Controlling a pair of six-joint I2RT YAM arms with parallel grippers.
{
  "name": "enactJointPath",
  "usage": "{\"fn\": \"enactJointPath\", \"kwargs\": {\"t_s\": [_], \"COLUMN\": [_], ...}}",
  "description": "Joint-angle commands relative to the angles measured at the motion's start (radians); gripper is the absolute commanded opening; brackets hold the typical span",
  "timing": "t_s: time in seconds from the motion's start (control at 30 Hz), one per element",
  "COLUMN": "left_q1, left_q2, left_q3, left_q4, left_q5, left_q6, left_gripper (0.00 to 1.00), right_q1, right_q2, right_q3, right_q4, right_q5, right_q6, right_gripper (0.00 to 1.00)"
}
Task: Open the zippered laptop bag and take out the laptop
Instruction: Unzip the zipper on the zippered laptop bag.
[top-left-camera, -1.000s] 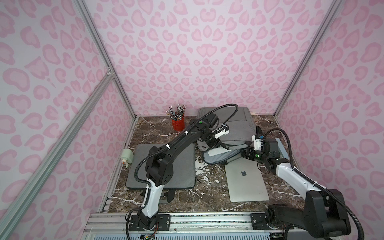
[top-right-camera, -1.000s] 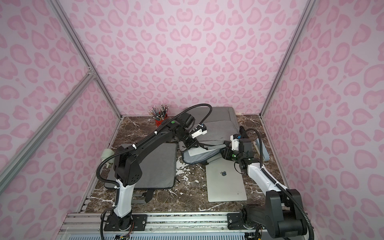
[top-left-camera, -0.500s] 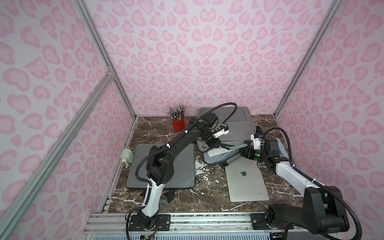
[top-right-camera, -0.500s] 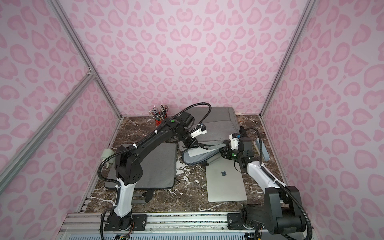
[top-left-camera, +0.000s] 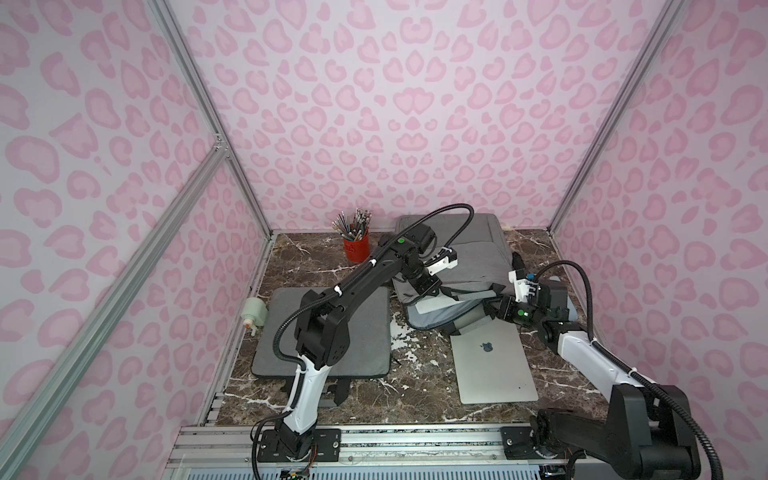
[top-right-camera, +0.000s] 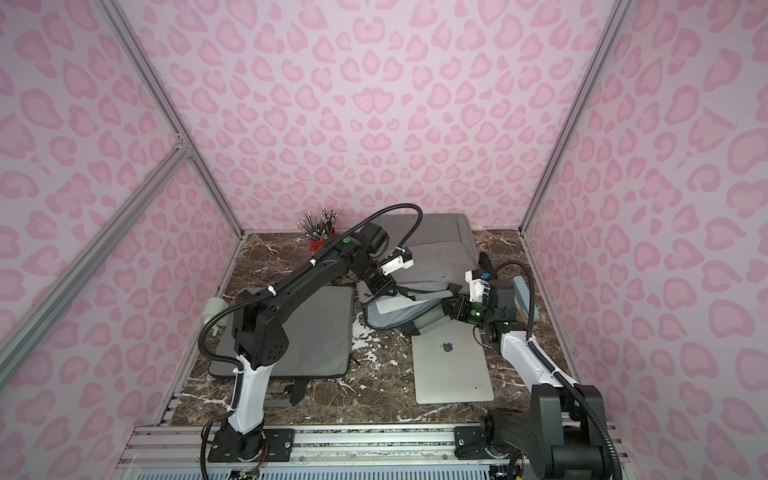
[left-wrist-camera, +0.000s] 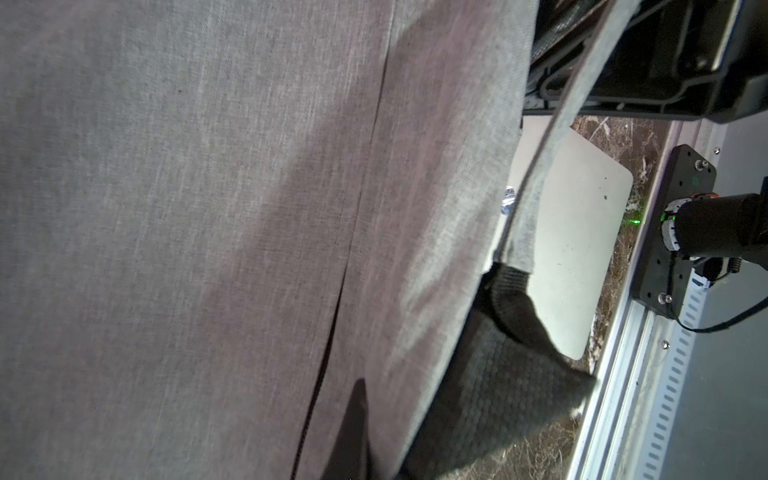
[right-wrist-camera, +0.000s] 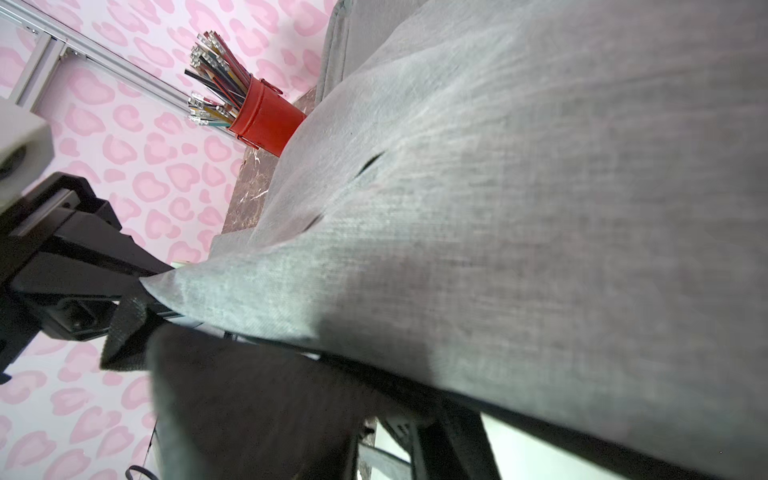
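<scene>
The gray laptop bag (top-left-camera: 453, 286) lay toward the back of the table (top-left-camera: 291, 266), its mouth turned toward the near edge and gaping. The silver laptop (top-left-camera: 492, 365) lay flat on the table just in front of that mouth, its long side running away from the bag toward the near rail. Its far edge seemed to touch or slip under the bag's lower lip; I couldn't tell which. A pale slab also showed inside the open mouth, perhaps lining, perhaps something else.

The right arm was plainly the nearer one to the laptop. The right tool (top-left-camera: 496, 307) sat at the bag's right front corner, directly beyond the laptop's far right corner, so reaching the laptop would mean coming back toward the near edge. Its jaws were narrow and pressed against the bag's fabric and strap, but I couldn't make out whether they had anything pinched.

The left tool (top-left-camera: 426, 286) sat farther off, at the left end of the bag's mouth, pressed together on the upper flap and holding it lifted.

To my eye the laptop looked all but out, so whatever came next hinged on that short gap between the right tool and the laptop.
</scene>
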Motion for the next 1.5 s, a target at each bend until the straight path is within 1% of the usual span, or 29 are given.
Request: {"fn": "enactJointPath", "kwargs": {"t_s": [0.0,0.17,0.27,0.33,0.47,0.6,0.73,0.97,1.13,1.27,1.47], "left_q1": [0.001,0.001,0.0,-0.001,0.0,0.003,0.016,0.034,0.034,0.036,0.045], "left_q2": [0.0,0.007,0.01,0.011,0.011,0.014,0.017,0.006,0.0,-0.006,-0.022], "left_q3": [0.018,0.031,0.038,0.038,0.036,0.036,0.036,0.038,0.038,0.038,0.038], "left_q4": [-0.011,-0.014,-0.018,-0.021,-0.03,-0.034,-0.034,-0.033,-0.039,-0.054,-0.057], "left_q5": [0.052,0.077,0.101,0.108,0.098,0.072,0.055,0.034,0.043,0.011,-0.018], "left_q6": [-0.012,-0.023,-0.033,-0.036,-0.031,-0.026,-0.033,-0.032,-0.028,-0.012,0.003], "left_gripper": [0.02,0.02,0.02,0.02,0.02,0.02,0.02,0.02,0.02,0.02,0.02], "right_q1": [0.001,0.004,0.007,0.007,0.008,0.007,-0.001,-0.045,-0.055,-0.059,-0.092], "right_q2": [0.005,0.033,0.051,0.065,0.07,0.048,0.02,-0.036,-0.036,-0.041,-0.059], "right_q3": [-0.01,-0.011,-0.01,-0.006,0.008,0.012,-0.005,-0.035,-0.023,-0.009,-0.009], "right_q4": [0.037,0.053,0.07,0.083,0.075,0.039,0.006,-0.035,-0.053,-0.088,-0.123], "right_q5": [-0.041,-0.017,-0.001,-0.004,0.005,0.03,0.039,0.068,0.111,0.179,0.223], "right_q6": [0.006,0.005,0.003,0.008,0.005,-0.012,-0.026,-0.034,-0.047,-0.066,-0.091], "right_gripper": [0.21,0.21,0.24,0.24,0.21,0.1,0.1,0.06,0.0,0.0,0.0]}}
